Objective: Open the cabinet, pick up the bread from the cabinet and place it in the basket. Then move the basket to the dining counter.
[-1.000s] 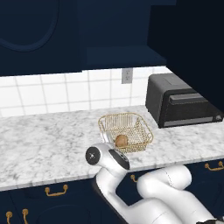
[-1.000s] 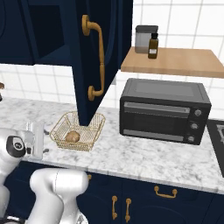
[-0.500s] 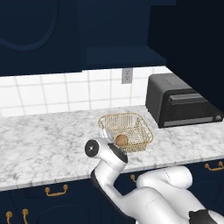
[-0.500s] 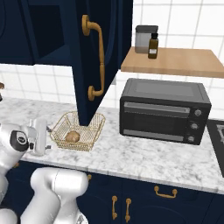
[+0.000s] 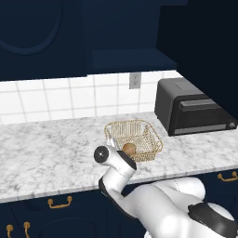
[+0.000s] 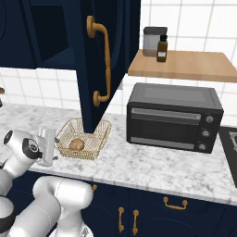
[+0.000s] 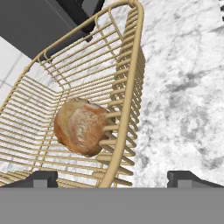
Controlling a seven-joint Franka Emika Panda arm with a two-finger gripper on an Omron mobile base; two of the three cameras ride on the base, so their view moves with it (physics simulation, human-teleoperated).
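Gripper (image 7: 111,177) straddles basket (image 7: 127,87) rim; bread (image 7: 81,127) inside.

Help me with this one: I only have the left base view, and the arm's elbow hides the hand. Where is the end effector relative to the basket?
Observer: The hand view shows the end effector wide open, with the basket side wall running between its two fingertips.
Operator: Is the cabinet open? It's all dark here.
Observer: Yes. In the right base view the cabinet door is swung out over the counter, with its brass handle facing the camera.
Operator: Anything above the toaster oven?
Observer: A wooden shelf holding a grey canister and a brown bottle.
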